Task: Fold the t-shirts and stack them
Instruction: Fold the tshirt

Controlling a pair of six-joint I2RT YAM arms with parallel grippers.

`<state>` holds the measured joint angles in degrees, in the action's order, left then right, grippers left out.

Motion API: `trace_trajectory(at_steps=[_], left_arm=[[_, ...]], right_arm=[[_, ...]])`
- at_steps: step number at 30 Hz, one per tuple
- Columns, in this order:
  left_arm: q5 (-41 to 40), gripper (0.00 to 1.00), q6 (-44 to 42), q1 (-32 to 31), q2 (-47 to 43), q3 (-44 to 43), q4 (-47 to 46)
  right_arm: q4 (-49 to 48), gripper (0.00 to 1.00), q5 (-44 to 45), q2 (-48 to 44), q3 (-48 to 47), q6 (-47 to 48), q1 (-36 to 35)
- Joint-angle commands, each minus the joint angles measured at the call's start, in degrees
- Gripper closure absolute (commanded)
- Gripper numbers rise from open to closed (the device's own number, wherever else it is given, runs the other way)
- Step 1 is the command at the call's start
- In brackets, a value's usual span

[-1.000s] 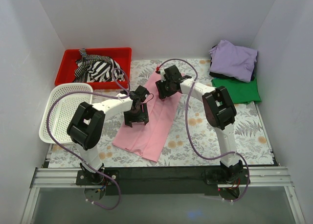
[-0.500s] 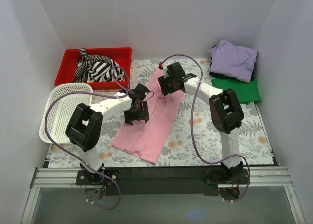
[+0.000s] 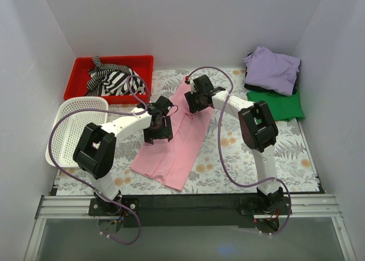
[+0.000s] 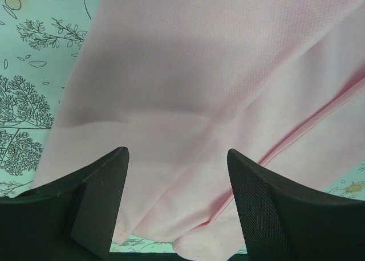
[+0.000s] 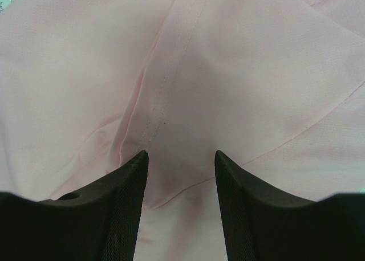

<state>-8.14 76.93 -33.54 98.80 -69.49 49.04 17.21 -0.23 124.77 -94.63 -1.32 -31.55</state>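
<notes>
The left pincer point(image 3: 158, 134) hangs released over the light pink t-shirt point(image 3: 171, 158), a long strip lying across the middle of the worktop point(image 3: 239, 158). The right pincer point(image 3: 197, 101), also released, hovers at its far end; the lavender t-shirt point(image 3: 272, 69) and green t-shirt point(image 3: 282, 106) sit at the far right corner.

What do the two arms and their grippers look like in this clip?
The left arm and right arm have white links, bulky black joint housings and a looping purple cable each. The left gripper and right gripper are black, with blunt, finely textured fingers.
</notes>
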Motion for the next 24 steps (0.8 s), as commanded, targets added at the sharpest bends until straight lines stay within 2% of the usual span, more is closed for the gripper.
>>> trace_trajectory(at_steps=[1,7,13,16,24], left_arm=[[-1.17,0.32,0.07,0.14,-1.86,-1.08,-0.08],[-1.44,0.31,-0.28,0.14,-0.81,-1.17,0.01],[-1.44,0.32,-0.46,0.23,-0.1,-1.17,-0.08],[-1.53,0.32,-0.37,0.14,0.16,-1.34,-0.08],[-3.28,0.31,-0.02,0.14,-0.1,-1.61,0.62]], right_arm=[[-0.07,0.44,-0.91,-1.37,0.4,0.35,-0.7],[0.01,0.44,-0.03,-3.66,3.83,0.62,-1.67],[0.19,0.44,-0.3,-1.99,4.98,0.53,-2.29],[0.89,0.45,2.24,-0.75,5.33,0.18,-2.46],[0.1,0.44,2.78,-6.64,3.84,0.88,-2.46]])
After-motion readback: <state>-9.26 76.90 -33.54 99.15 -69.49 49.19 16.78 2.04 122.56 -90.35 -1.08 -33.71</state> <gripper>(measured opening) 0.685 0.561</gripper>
